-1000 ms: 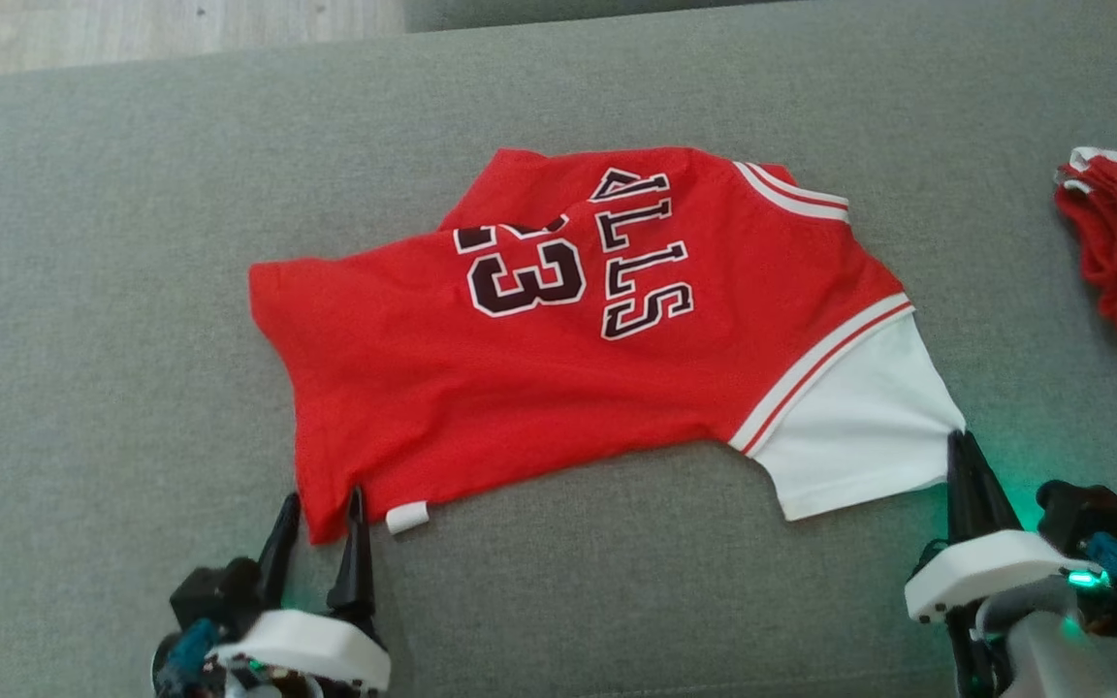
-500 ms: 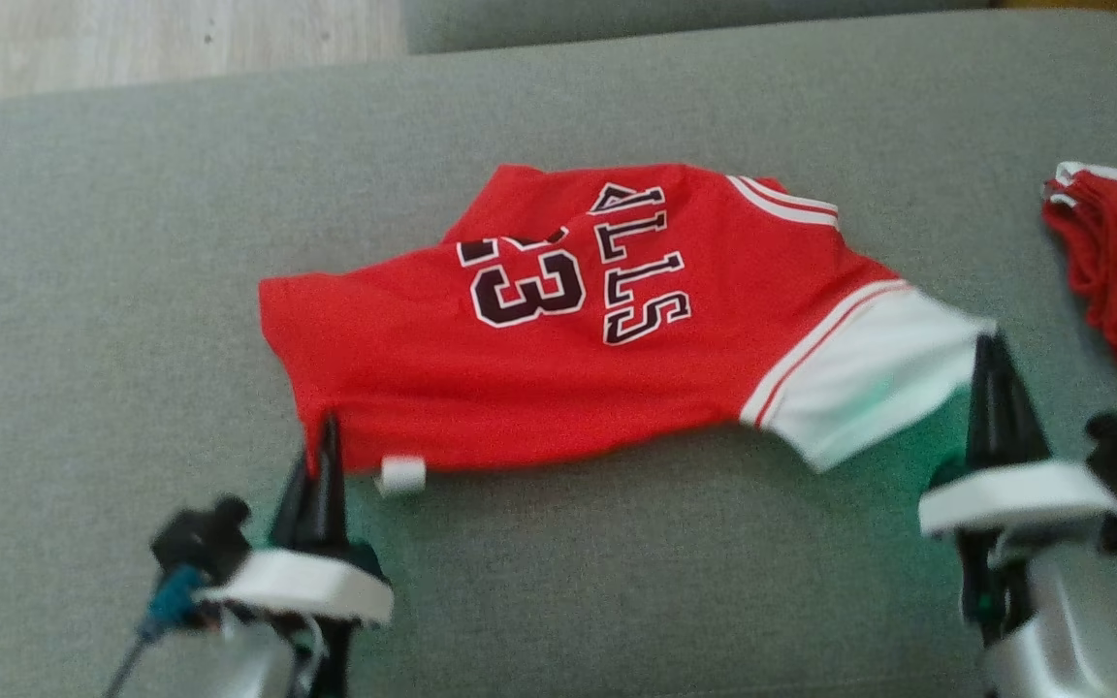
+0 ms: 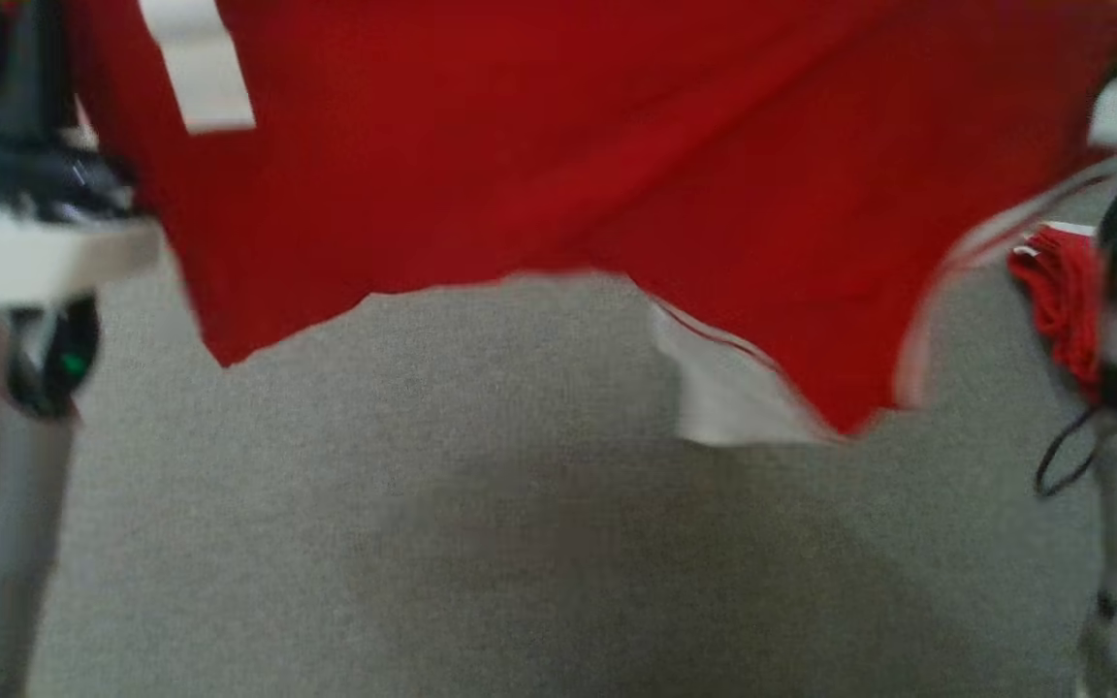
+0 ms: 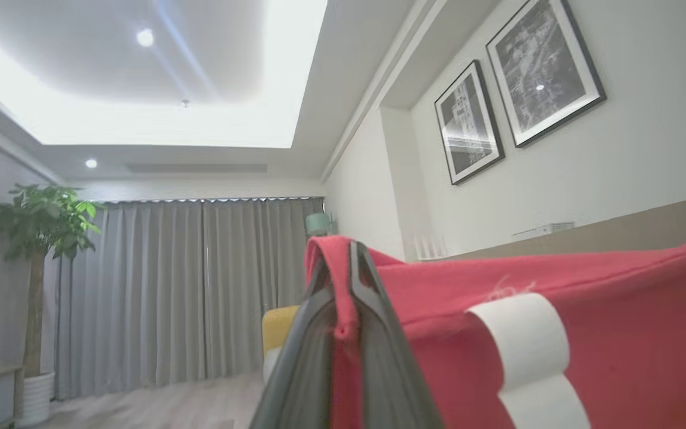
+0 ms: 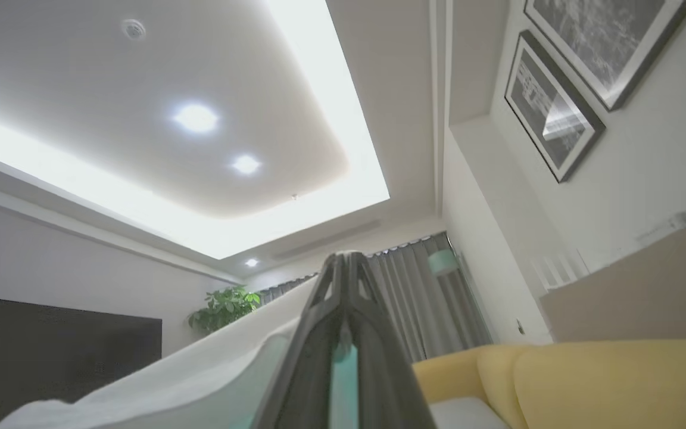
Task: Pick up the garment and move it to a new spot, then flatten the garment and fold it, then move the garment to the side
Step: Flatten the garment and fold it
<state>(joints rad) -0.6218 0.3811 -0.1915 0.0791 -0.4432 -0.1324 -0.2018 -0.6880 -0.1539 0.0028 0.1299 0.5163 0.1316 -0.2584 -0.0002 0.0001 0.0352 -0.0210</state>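
Garment [image 3: 558, 145] now lifted off grey cushion [image 3: 423, 533], clamped by left tool [image 4: 349, 262] and right tool [image 5: 346, 268]; relocation can be started.

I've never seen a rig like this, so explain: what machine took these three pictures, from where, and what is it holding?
It's a wheeled robot with two arms, each ending in a two-fingered gripper. One picture comes from its head camera, looking down; the other two come from wrist cameras looking along the fingers, here toward the ceiling. The left gripper is shut on a corner of the red jersey, beside its white tag; the right gripper is shut on the jersey's white panel. The jersey hangs between them above a grey cushioned surface, where a pile of red clothing lies at the right.
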